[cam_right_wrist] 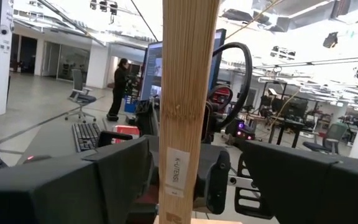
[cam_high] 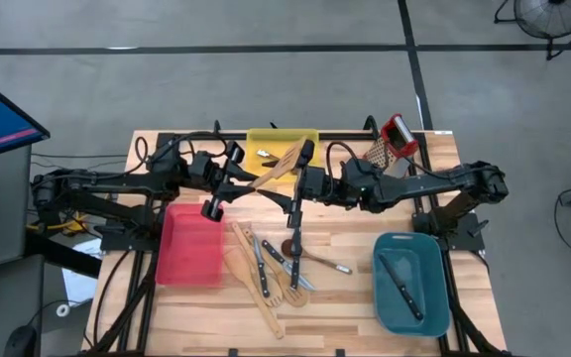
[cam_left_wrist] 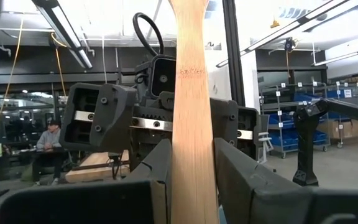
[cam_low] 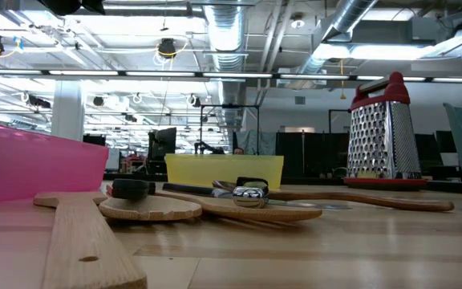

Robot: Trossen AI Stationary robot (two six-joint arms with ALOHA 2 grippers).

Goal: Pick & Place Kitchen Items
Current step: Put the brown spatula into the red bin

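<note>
Pale wooden spatula (cam_high: 276,169) held up off the table (cam_high: 355,297) between both arms, over the near edge of the yellow bin (cam_high: 266,139) at table's back-centre. Left gripper (cam_high: 234,181) pinching one end: in left wrist view, spatula handle (cam_left_wrist: 192,124) runs straight up between the two dark fingers (cam_left_wrist: 157,171), both pressed against wood. Right gripper (cam_high: 300,183) facing it from other side; in right wrist view same wood (cam_right_wrist: 185,93) w/ small white label stands between its fingers (cam_right_wrist: 126,168), one finger close against it, other w/ visible gap — spread, not clamped as far as seen. The two grippers close together, nearly nose to nose.

Rest of utensils loose on table centre-front: more pale spatulas (cam_high: 256,273), black-handled knives (cam_high: 271,256), dark wooden spoon (cam_high: 310,260), overlapping in a heap. One knife (cam_high: 401,288) lying in teal bin (cam_high: 434,317) at right-front. Red bin (cam_high: 171,268) left of heap. Grater (cam_high: 395,139) at back right, beside yellow bin.

Low view: spatulas (cam_low: 79,241) and spoon (cam_low: 359,198) flat on table, grater (cam_low: 383,132) upright behind; neither gripper seen there.
</note>
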